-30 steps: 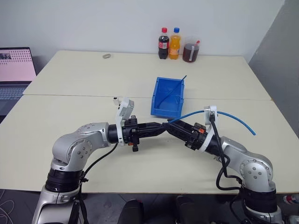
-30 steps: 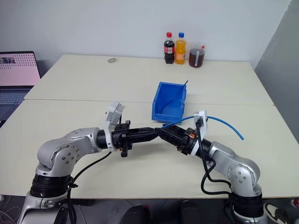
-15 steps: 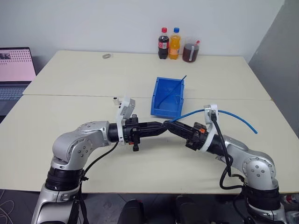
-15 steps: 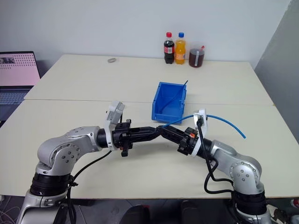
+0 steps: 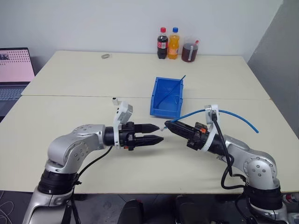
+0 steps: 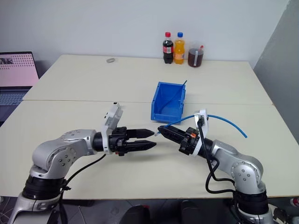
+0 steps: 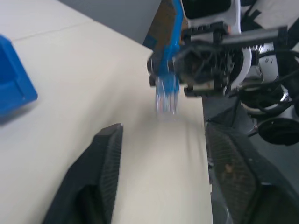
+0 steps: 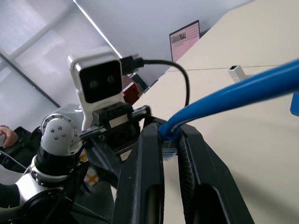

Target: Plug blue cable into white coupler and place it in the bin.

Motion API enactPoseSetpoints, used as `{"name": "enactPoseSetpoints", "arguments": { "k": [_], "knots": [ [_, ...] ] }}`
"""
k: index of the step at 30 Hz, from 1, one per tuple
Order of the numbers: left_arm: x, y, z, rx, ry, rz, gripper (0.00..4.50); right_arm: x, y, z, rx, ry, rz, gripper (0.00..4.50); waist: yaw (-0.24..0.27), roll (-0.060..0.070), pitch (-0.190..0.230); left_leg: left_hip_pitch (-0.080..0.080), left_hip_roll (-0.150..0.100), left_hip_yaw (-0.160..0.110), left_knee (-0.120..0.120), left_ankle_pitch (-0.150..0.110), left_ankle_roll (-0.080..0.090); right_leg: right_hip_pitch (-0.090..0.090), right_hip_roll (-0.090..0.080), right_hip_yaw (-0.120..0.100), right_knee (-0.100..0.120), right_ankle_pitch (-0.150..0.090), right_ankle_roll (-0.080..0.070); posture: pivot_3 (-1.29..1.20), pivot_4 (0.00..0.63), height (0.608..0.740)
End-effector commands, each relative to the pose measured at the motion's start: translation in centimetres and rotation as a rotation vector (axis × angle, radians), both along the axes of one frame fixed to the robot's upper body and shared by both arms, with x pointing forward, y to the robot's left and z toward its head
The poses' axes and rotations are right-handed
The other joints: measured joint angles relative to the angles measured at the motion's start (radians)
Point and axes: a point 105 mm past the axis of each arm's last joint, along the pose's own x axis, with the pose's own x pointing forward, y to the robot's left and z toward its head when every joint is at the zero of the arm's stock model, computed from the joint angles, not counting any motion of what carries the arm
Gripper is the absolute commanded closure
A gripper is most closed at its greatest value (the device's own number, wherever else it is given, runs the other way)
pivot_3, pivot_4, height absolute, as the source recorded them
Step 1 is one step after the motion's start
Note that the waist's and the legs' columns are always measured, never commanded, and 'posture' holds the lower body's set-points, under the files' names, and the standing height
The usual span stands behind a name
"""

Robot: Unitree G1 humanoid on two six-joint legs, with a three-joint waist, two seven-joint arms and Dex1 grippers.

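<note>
Blue cable [image 5: 224, 112] sits pinched in the right claw [image 5: 169, 126], its clear plug poking out just past the fingertips and its far length arching back over that arm; the left claw [image 5: 156, 133] faces it with fingers spread wide and nothing between them, just short of the plug; I cannot make out the white coupler in either claw. The risk, as I judge it: with no coupler held, the plug has nothing to enter, and the springy cable may twist in the grip. Beyond both claws the bin [image 5: 167, 97] rests on the tabletop [image 5: 70, 79]; bottles [image 5: 168, 43] stand well behind the bin.
</note>
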Motion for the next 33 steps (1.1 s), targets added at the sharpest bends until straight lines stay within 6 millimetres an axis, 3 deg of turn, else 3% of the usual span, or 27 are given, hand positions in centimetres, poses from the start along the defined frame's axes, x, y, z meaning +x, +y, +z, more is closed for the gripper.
{"name": "enactPoseSetpoints", "arguments": {
  "k": [1, 4, 10, 12, 20, 27, 33],
  "knots": [
    [-1.1, 1.0, 1.0, 0.0, -0.055, 0.015, 0.55, 0.4, -0.9, 1.0, 0.011, -0.05, -0.032, 4.37, 0.001, 0.0, 0.0, 0.0, 0.0, 0.0, 0.0, 0.0, 0.0, 0.0, 0.0, 0.0, 0.0, 0.0, 0.0, 0.0, 0.15, 0.74],
    [-0.9, 2.1, 0.6, 0.01, -0.064, 0.114, 0.02, 0.6, -1.2, 0.9, -0.001, -0.057, -0.045, 4.37, 0.001, 0.0, 0.0, -0.001, 0.0, 0.0, 0.0, 0.0, 0.0, 0.0, -0.001, 0.0, 0.0, 0.0, 0.0, 0.0, 0.15, 0.74],
    [5.1, 7.6, -2.9, 0.211, -0.228, 0.843, 0.0, 1.0, -1.7, 0.2, -0.038, -0.064, -0.074, 4.37, 0.004, 0.0, 0.001, -0.001, 0.0, 0.0, 0.0, 0.0, 0.0, 0.0, -0.002, 0.0, 0.0, 0.0, 0.0, 0.0, 0.15, 0.74],
    [6.0, 8.6, -4.0, 0.276, -0.235, 0.971, 0.0, 1.0, -1.6, 0.0, -0.041, -0.06, -0.074, 4.37, 0.005, -0.001, 0.0, 0.0, 0.0, 0.0, 0.0, 0.0, 0.0, 0.001, -0.002, 0.0, 0.0, 0.0, 0.0, 0.0, 0.15, 0.74],
    [10.0, 10.9, -4.7, 0.401, -0.181, 1.182, 0.0, 1.0, -1.4, -0.1, -0.052, -0.068, -0.069, 4.37, 0.006, -0.002, 0.0, -0.001, -0.001, 0.0, 0.001, 0.0, 0.0, 0.0, -0.001, -0.001, 0.0, 0.001, 0.001, 0.0, 0.15, 0.74],
    [14.3, 12.4, -3.3, 0.422, -0.102, 1.278, 0.0, 1.1, -1.3, 0.1, -0.055, -0.078, -0.069, 4.37, 0.006, -0.002, 0.0, -0.002, -0.001, -0.001, 0.001, 0.0, 0.0, 0.0, -0.001, -0.002, 0.0, 0.001, 0.001, 0.0, 0.15, 0.74],
    [16.9, 11.7, -2.5, 0.423, -0.108, 1.256, 0.0, 1.1, -1.3, 0.2, -0.054, -0.082, -0.077, 4.37, 0.006, -0.002, 0.0, -0.002, -0.002, 0.0, 0.0, 0.0, 0.0, -0.001, -0.001, -0.003, 0.0, 0.002, 0.0, 0.0, 0.15, 0.74]
  ]
}}
